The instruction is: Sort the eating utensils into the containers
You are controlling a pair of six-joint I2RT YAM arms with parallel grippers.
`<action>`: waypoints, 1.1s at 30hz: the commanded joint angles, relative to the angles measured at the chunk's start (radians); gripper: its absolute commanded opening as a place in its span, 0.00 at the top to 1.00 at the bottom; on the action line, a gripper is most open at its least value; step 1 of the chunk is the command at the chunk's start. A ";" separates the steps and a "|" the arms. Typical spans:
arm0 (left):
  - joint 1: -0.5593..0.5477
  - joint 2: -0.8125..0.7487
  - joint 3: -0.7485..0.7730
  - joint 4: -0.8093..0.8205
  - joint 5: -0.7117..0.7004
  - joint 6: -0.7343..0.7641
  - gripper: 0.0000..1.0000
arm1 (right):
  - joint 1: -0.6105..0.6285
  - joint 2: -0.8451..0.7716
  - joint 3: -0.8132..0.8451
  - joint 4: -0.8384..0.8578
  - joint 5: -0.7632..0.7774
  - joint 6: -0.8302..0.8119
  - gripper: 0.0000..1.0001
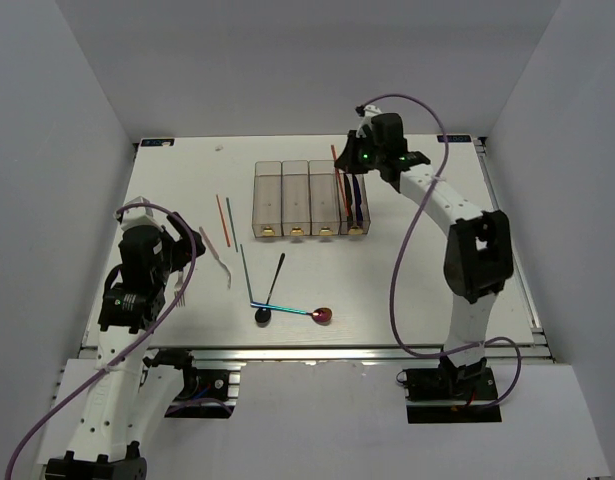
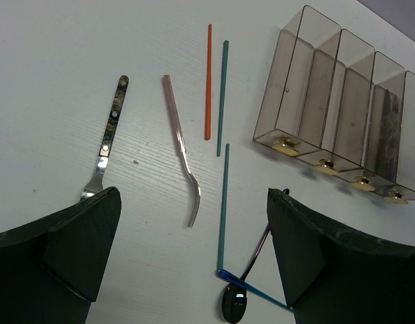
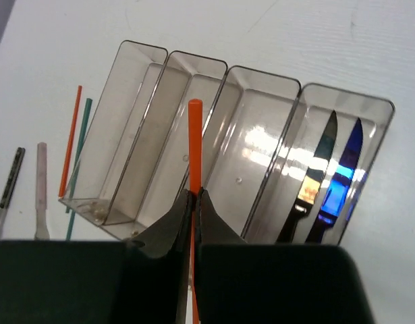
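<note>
Red chopstick [image 3: 195, 148] is pinched between the closed fingers of my right end effector [image 3: 194, 197], with a long stretch jutting forward past the tips and hanging over the containers [image 3: 261, 71] just below. In the wrist view its free end sits near the wall between the second and third bins from the left, and I cannot tell which it would drop into. The bin furthest to the right of the tips holds a black knife [image 3: 314, 177] and a blue knife [image 3: 343, 177]. I reckon the stick is light, stiff and smooth, so a hold that seems near one end may let it swivel; mid-length would be steadier. My left end effector [image 2: 194, 233] hangs with fingers spread wide and nothing between them above the surface [image 2: 52, 81], with a dark-handled fork [image 2: 111, 128] and a pale fork [image 2: 180, 145] ahead of it
</note>
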 commanded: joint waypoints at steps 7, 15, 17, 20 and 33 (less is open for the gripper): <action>0.006 0.010 -0.004 0.008 0.016 0.005 0.02 | 0.026 0.214 0.241 -0.008 -0.046 -0.079 1.00; 0.006 0.009 -0.005 0.011 0.022 0.008 0.02 | 0.038 0.266 0.266 0.007 -0.054 -0.008 1.00; 0.006 0.009 -0.005 0.011 0.022 0.007 0.02 | 0.050 0.266 0.259 0.011 -0.008 -0.002 1.00; 0.006 0.004 -0.004 0.011 0.024 0.007 0.02 | 0.052 0.289 0.267 0.004 0.014 -0.001 1.00; 0.004 0.016 0.009 0.014 0.034 0.008 0.02 | 0.053 0.192 0.259 0.008 -0.009 0.027 0.49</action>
